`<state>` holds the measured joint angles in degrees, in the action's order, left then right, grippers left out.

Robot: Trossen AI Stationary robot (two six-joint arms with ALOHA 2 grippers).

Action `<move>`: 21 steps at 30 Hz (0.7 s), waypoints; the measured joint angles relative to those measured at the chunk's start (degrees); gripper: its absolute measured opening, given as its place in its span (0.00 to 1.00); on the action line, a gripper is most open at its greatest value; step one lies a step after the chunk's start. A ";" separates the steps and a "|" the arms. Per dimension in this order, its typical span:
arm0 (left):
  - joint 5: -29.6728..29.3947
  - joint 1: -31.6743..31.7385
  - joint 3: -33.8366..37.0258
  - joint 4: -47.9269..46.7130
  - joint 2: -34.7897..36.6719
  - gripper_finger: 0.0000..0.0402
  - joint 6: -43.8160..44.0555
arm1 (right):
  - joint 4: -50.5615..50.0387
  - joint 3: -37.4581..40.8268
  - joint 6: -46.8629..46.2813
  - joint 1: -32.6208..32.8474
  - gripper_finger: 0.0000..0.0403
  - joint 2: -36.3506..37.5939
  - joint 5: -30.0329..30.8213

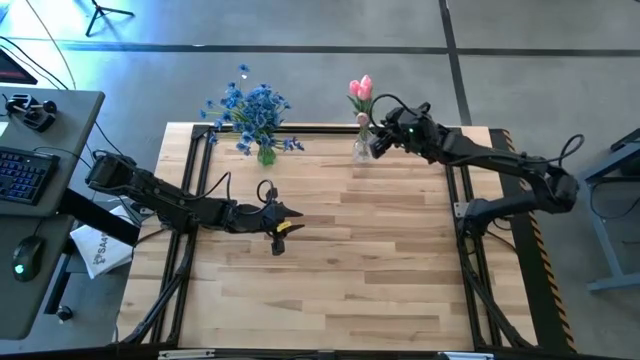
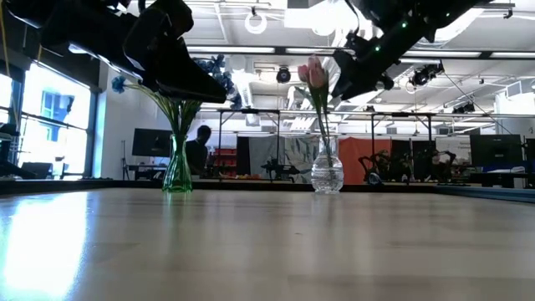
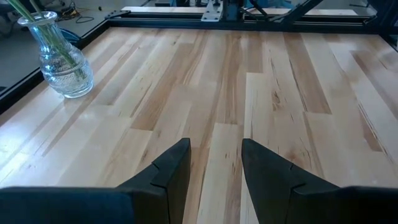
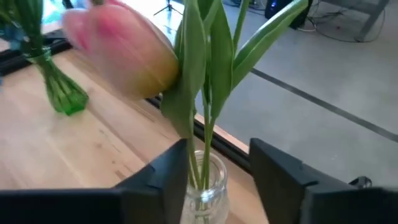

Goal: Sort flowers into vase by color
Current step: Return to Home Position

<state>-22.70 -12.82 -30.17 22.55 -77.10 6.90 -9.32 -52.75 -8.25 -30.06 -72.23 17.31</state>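
Two pink tulips (image 1: 361, 90) stand stem-down in a clear glass vase (image 1: 361, 150) at the table's far edge. Blue blossoms (image 1: 250, 105) stand in a green vase (image 1: 266, 153) to its left. My right gripper (image 4: 217, 155) is open well above the clear vase's mouth (image 4: 205, 186). The tulip stems (image 4: 202, 149) rise between its fingers, and a pink bud (image 4: 124, 56) shows close by. My left gripper (image 3: 216, 149) is open and holds nothing. It hovers over bare wood near the table's middle (image 1: 290, 215). My right gripper comes at the tulips slanting down from the table's right. One finger (image 4: 168, 168) lies right beside the stems (image 4: 198, 163) well above the vase mouth, and I cannot tell whether it touches them. The other finger stands clear of them.
A black frame rail (image 1: 320, 128) runs along the far edge behind both vases. A desk with a keyboard (image 1: 20, 170) and a mouse stands left of the table. Bare wood (image 1: 360, 270) spreads across the middle and near side.
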 joint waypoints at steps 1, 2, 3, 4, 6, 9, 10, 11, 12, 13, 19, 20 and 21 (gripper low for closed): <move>0.00 0.00 0.00 -0.02 0.00 0.33 0.02 | -0.79 0.00 0.13 0.06 0.42 0.76 -0.29; 0.00 0.00 0.00 -0.02 0.00 0.33 0.02 | -1.48 0.00 0.12 0.14 0.44 1.57 -0.57; -0.11 0.00 0.00 -0.02 0.00 0.33 0.02 | -1.95 0.00 0.11 0.26 0.46 2.56 -1.12; -0.54 -0.01 0.00 -0.02 0.00 0.33 0.05 | -2.72 -0.01 -0.17 0.49 0.48 3.64 -1.36; -1.65 0.00 0.00 -0.02 0.00 0.33 0.55 | -5.37 0.00 -0.77 1.05 0.49 6.25 -1.36; -2.88 -0.02 0.00 -0.04 0.00 0.33 0.99 | -9.62 0.03 -0.76 3.29 0.49 10.14 -1.48; -2.93 -0.02 0.00 -0.05 0.00 0.33 1.00 | -10.14 0.55 -0.73 4.44 0.49 11.47 -2.15; -2.96 -0.02 0.00 -0.14 0.00 0.33 1.00 | -10.63 1.29 -0.68 5.66 0.48 12.87 -3.60; -2.97 0.00 0.00 -0.30 0.00 0.33 1.00 | -11.11 2.21 -0.45 7.00 0.47 14.28 -5.48; -2.98 -0.02 0.00 -0.39 0.00 0.33 1.03 | -11.36 3.43 -0.29 8.40 0.46 15.71 -8.11; -3.11 -0.51 0.00 -0.44 0.00 0.33 0.98 | -4.05 15.85 -0.60 18.49 0.35 25.69 -21.39; -3.13 -0.69 0.00 -0.44 0.00 0.33 0.98 | -0.92 18.96 -0.82 20.25 0.33 27.60 -23.03; -3.23 -0.85 0.00 -0.46 0.00 0.33 0.98 | 3.13 22.28 -1.40 22.00 0.31 29.34 -24.14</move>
<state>-25.93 -13.67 -30.17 22.09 -77.10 7.88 -6.19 -30.48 -9.65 -8.06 -42.89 -6.83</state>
